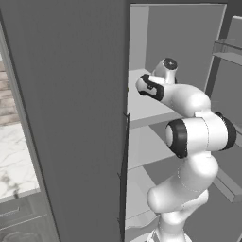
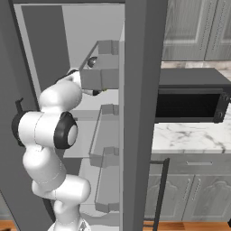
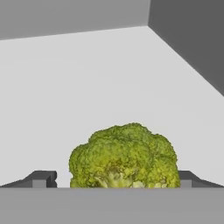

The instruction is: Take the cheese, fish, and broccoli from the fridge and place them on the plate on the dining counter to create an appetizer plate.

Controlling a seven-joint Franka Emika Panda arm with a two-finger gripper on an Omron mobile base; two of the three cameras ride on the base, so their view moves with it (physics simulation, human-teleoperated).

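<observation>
I have the arm reaching into the open fridge (image 1: 142, 42), its hand over a pale upper shelf (image 3: 109, 78). From the hand view the broccoli (image 3: 124, 157) sits on that shelf right between the two fingertips (image 3: 41, 178), one on each side of it. The gripper (image 3: 114, 180) stands wide apart; I can't quite tell whether the tips touch the clump. To the right of the fridge I see the black microwave (image 2: 189, 104) on a wall counter (image 2: 189, 135).
</observation>
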